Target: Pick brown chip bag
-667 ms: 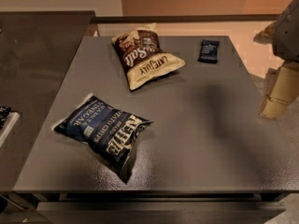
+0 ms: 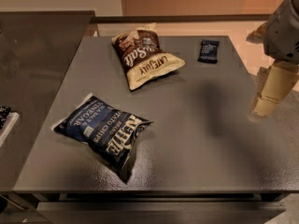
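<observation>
The brown chip bag [image 2: 145, 56] lies flat at the far middle of the dark grey table [image 2: 201, 125], its dark brown half toward the back and its cream "LATE JULY" half toward the front. My gripper [image 2: 264, 107] hangs at the right edge of the view, above the table's right edge. It is well to the right of the bag and nearer to me, not touching anything. The arm's grey wrist [image 2: 285, 27] shows above it.
A navy blue chip bag [image 2: 103, 129] lies at the near left of the table. A small dark flat packet [image 2: 208, 51] lies at the far right. A darker counter [image 2: 32, 45] adjoins on the left. The table's front edge runs along the bottom.
My gripper has shifted slightly to the left, toward the table. The bags and the packet have not moved.
</observation>
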Controlling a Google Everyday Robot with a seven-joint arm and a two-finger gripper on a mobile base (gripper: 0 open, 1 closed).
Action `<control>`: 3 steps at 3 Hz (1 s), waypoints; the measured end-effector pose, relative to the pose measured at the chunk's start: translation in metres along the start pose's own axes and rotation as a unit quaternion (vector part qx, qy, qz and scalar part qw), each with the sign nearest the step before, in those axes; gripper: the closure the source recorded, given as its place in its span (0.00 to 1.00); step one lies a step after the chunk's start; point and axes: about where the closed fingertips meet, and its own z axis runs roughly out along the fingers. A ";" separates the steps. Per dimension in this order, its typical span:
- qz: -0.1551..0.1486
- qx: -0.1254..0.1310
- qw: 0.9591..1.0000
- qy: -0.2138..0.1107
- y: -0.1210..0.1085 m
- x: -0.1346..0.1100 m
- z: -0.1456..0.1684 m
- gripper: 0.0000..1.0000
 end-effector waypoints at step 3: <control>0.009 -0.013 0.997 -0.079 -0.046 -0.069 0.058 0.00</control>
